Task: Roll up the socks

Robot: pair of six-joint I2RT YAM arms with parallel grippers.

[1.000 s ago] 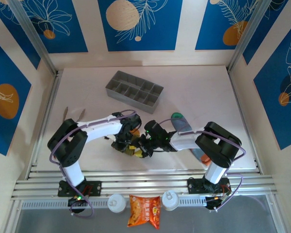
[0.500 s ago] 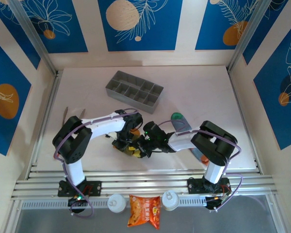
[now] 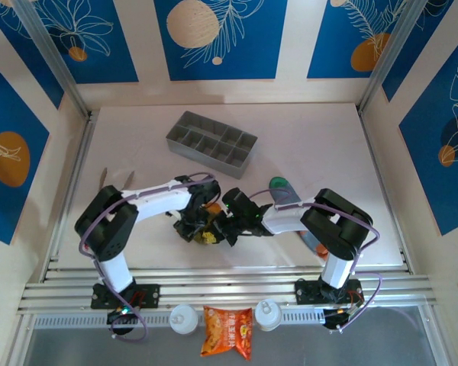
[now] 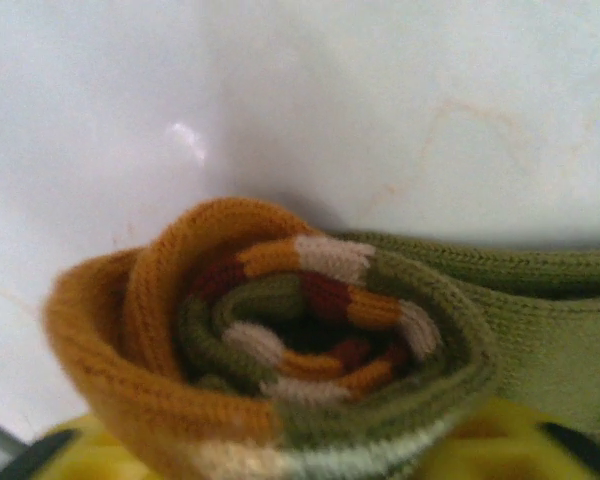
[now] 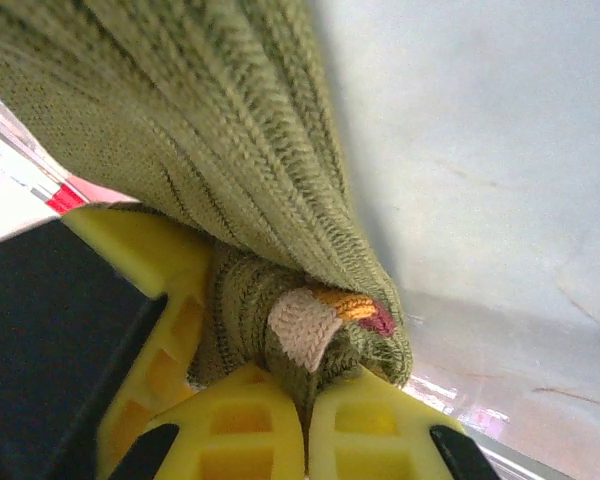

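- White table point(image 3: 328, 137) between blue-patterned walls, with a grey divider tray point(image 3: 211, 143) at the back, well apart from the action.
- Olive-brown sock point(image 3: 207, 237) sat near the front middle of the table, between the two grippers, in about the same spot as a second before.
- Left wrist view: the sock was wound into a tight spiral seen end-on, orange outermost, with cream, red and olive stripes inside. A loose olive length trailed off to the right along the table.
- Left gripper point(image 3: 198, 231): yellow fingers showed low under the roll on both sides. Couldn't tell whether they were pressing it or slack.
- Right gripper point(image 5: 305, 425): this was the change. Over the last second it had edged closer to the left one, and its jaws ended up pressed together, pinching a bunched fold of the olive sock at the tips.
- My read: the hold was being passed over, with the right clamping so the roll wouldn't spring open while the left re-set.
- Grey-blue sock point(image 3: 286, 197) lay flat just beside the right arm and partly under it, green toe toward the back, not rolled.
- Progress, as a judgement: first sock mostly rolled with a tail left, second not yet started.
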